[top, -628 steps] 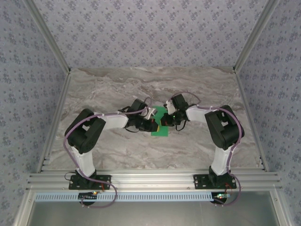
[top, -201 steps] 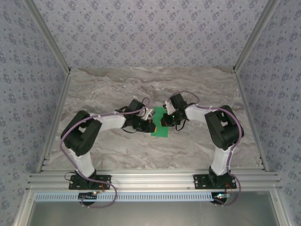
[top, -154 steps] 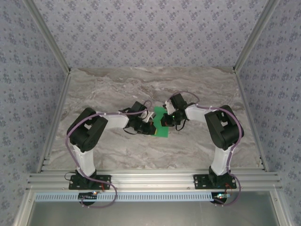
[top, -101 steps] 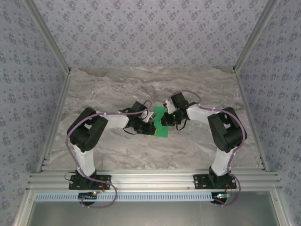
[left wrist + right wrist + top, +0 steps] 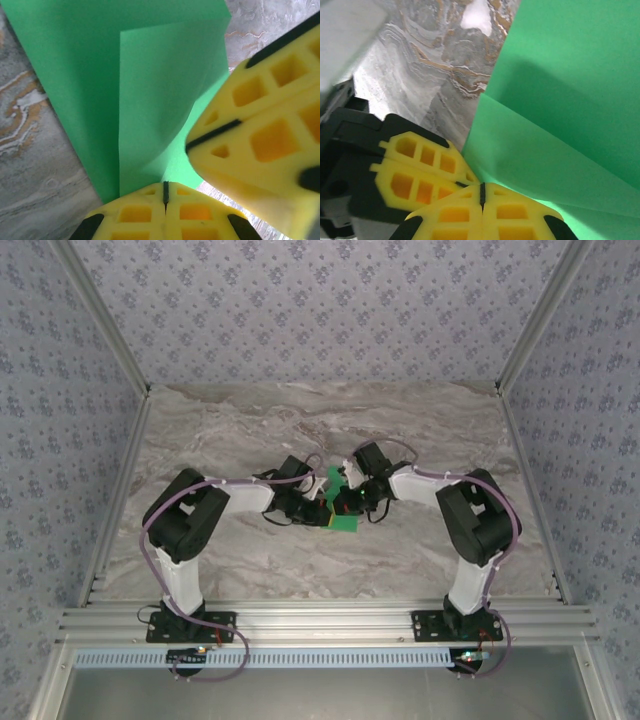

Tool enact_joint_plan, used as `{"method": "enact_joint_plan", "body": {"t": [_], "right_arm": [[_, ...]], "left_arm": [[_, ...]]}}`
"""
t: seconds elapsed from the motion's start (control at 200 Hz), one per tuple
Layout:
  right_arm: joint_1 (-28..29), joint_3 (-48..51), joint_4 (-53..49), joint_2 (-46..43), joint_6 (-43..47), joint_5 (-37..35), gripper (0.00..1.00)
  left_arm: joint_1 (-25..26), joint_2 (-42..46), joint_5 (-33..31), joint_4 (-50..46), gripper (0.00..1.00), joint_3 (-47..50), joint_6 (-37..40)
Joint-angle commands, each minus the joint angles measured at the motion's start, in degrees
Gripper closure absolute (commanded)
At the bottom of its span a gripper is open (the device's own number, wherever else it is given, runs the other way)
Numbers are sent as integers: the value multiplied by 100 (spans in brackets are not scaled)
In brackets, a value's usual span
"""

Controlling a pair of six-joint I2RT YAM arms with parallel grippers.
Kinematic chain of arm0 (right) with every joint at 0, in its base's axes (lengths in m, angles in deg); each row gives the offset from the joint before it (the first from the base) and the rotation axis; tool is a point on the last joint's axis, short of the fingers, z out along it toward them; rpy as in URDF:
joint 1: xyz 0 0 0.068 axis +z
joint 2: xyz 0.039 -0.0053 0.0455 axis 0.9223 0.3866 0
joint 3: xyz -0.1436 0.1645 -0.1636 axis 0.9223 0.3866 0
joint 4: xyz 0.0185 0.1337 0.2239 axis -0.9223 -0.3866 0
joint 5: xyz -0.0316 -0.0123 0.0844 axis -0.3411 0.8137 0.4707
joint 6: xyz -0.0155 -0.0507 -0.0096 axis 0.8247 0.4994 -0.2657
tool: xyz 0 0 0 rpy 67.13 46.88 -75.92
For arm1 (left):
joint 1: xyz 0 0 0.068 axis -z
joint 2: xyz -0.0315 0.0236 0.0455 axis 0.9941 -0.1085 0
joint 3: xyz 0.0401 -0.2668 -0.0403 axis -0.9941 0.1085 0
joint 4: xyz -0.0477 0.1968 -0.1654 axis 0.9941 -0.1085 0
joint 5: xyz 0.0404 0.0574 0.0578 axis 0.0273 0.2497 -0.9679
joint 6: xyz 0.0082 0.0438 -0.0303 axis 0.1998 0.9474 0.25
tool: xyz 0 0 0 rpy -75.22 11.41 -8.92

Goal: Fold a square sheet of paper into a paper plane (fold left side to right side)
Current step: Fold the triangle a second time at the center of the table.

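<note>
Folding left over right: the square sheet of paper (image 5: pixel 344 524) lies on the table (image 5: pixel 250 430), half-doubled. The left gripper (image 5: pixel 165 186) pinches its raised flap, and the right gripper (image 5: pixel 481 187), closed, presses beside it. Next, probably flatten and crease the flap.

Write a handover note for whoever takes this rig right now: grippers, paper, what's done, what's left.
Left gripper: shut, apparently pinching the square sheet of paper at its edge.
Right gripper: shut, apparently pinching the same sheet, close beside the left one.
Paper: middle of the table, between both grippers, one flap raised off the rest.
Done: fold started; a crease line shows.
Left: lay the flap across, press the crease, then the later folds; no dart shape yet.
</note>
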Motion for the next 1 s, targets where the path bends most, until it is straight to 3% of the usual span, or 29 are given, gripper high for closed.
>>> {"method": "enact_joint_plan", "body": {"t": [0.0,0.455,0.994], "right_arm": [[46,-6,-27,209,-126,77,99],[-101,-134,-511,528,244,-428,99],[-990,-299,-842,466,719,-542,99]], "left_arm": [[75,-104,-375,-162,100,169,69],[77,-85,-431,-162,100,278,52],[64,-63,-441,32,100,543,-28]]}}
